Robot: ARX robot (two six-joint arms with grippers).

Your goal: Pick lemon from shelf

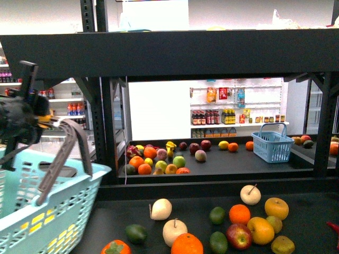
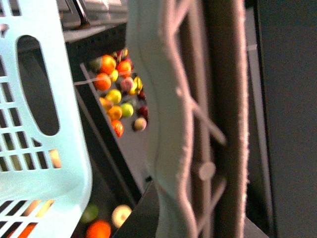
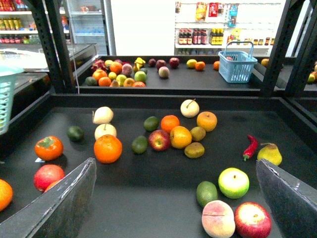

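Beyond the fruit, white shop shelving point(image 1: 238, 108) with bottles shows through the black frame of the shelf point(image 1: 169, 53), whose dark near tier lies before us. We judge the step to be the approach: nothing is picked yet. What we take for the lemon point(image 3: 198, 133), a small dull-yellow oval, lies on that near tier close against a larger yellow-orange fruit point(image 3: 180, 137). A brownish oval fruit point(image 3: 194, 149) lies just beside it, so we are not certain which is the lemon. Next, our right hand point(image 3: 174, 166) must reach forward and down over it without nudging the neighbours. Its fingers point(image 3: 64, 198) stand spread wide, empty, touching nothing. Our left hand point(image 1: 18, 119) sits at the handle point(image 1: 69, 148) of a pale turquoise basket point(image 1: 53, 211). Its fingers are closed around the handle.
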